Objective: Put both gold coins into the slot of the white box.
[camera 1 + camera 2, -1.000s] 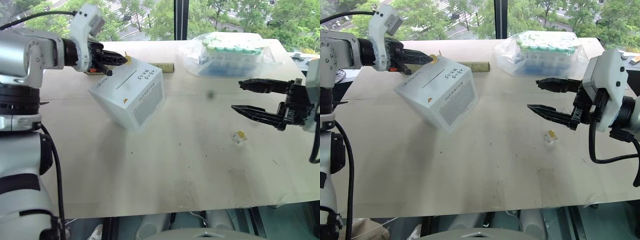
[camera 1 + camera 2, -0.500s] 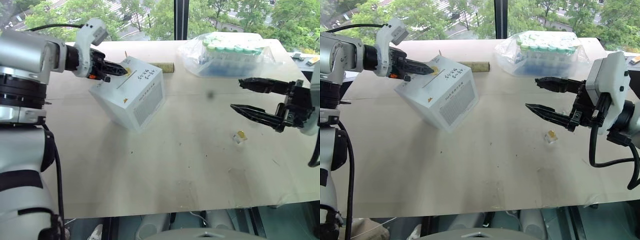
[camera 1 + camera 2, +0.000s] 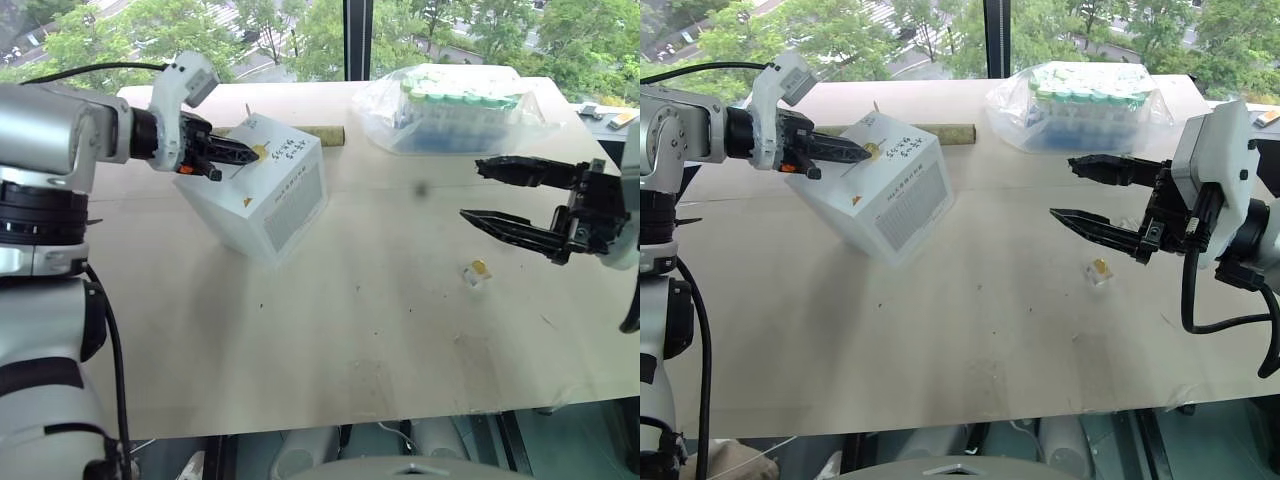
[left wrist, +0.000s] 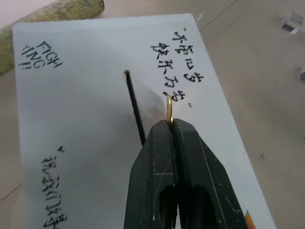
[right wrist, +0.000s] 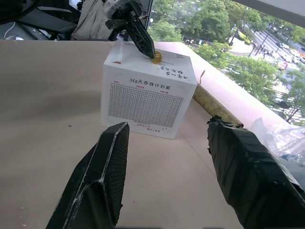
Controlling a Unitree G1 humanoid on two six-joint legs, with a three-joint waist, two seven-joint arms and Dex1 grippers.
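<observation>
**Coin on edge, just off the slot line**

Coin one (image 4: 169,109) is pinched edge-up at the very tip of your left gripper (image 4: 170,125), whose fingers are pressed together on it with only the upper rim of the disc showing past them. It hangs over the top face of the white box (image 3: 268,195), and the slot (image 4: 134,107) runs as a thin dark line just beside the fingertips, on the side toward the "FIGHTING" print. From the left wrist view the coin's flat plane looks close to parallel with the slot's long axis, so I judge that what you need is a small sideways shift toward that line rather than a twist, then a descent. How high the coin sits above the cardboard I cannot tell from these views.

The box rests flat on the table (image 3: 350,330), only turned at an angle, so the slot face is level.

Your right gripper (image 3: 1092,195) hangs well off to the far side of the box from the left one, jaws standing wide apart and holding nothing. Below it, near its lower finger, the second coin (image 3: 1101,267) sits in a small clear holder (image 3: 1098,276) on the table. That makes the right arm by far the nearer one for the second pickup, while the left arm alone is placed for the insertion.
</observation>
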